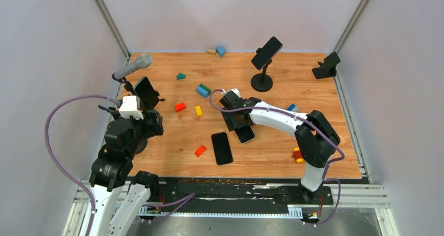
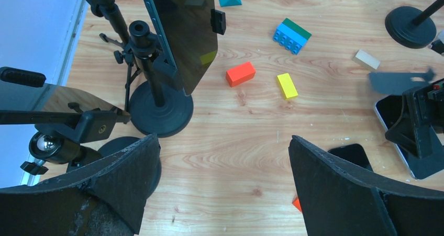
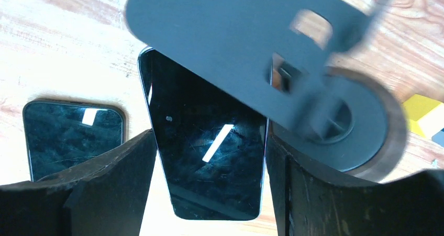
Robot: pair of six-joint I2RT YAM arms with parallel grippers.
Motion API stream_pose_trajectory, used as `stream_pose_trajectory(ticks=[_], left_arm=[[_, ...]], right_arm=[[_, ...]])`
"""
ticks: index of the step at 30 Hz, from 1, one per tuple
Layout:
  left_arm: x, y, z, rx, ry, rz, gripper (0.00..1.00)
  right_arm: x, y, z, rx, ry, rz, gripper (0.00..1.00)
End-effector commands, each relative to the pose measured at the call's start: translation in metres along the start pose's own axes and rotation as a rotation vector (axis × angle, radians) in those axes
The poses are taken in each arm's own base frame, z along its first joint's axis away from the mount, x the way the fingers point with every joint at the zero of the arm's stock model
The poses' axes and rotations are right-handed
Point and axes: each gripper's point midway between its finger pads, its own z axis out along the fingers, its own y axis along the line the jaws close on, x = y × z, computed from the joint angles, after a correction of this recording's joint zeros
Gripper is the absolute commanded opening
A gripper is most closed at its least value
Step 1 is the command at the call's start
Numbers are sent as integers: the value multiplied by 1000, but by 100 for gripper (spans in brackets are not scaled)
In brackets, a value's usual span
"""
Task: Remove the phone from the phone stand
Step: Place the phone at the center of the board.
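The right pincer (image 3: 210, 142) stands part-way open, its two fingers set against the long edges of a glossy black slab phone (image 3: 204, 178). This is the task's phone, lying between the fingers low over the pale wooden table (image 1: 173, 136); whether it rests on the wood I cannot tell. Just beyond the fingertips the dark grey flat-plate phone stand with a round base (image 3: 230, 42) shows blurred, so it seems to be rocking.

Risks, as I judge them:
- The stand may topple toward the pincer and strike the phone.
- The grip takes only smooth edges near one end, so the phone could pivot or slide out.
- A second black phone lying flat (image 3: 73, 136) sits just left of the pincer, and a careless set-down could land on it.
- The left pincer (image 2: 224, 142) is spread wide and holds nothing. Right ahead of it a dark phone clamped on a black pole stand (image 2: 183, 32) could be knocked over by a forward nudge.

Count:
- Five phones, the last a black phone tilted on a far pole stand (image 1: 267, 53) well beyond the right pincer.
- Five phone stands, including an empty black corner stand (image 1: 327, 66).
- One grey microphone (image 1: 135, 65).
- About ten small coloured toy blocks (image 2: 240, 74).
- Two pincers.
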Motion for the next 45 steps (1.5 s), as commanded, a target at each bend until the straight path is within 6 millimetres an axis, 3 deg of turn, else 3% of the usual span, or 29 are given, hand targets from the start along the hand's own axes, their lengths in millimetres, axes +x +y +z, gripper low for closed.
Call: stream_pose_trajectory(ticks=[1,6,12,19,26,36,45], left_arm=[[-7,2,0,-10,-28,0,100],[-7,2,0,-12,-29,0,100],[-7,2,0,-12,-29,0,100],[-7,2,0,-8,-28,0,100],[-7,2,0,-11,-28,0,100],[-7,2,0,-9,-29,0,100],[-7,0,1,-1,-26,3,100]], right_arm=[[-11,16,-4,-90,-21,-8,0],[0,32,-11,-187,4,-21,0],[30,44,-13,-238,69,-35,0],[51,38,-3,-172,110,13,6],[46,40,1,-138,110,100,35],[33,37,1,-91,92,187,53],[35,31,0,-60,88,192,95]])
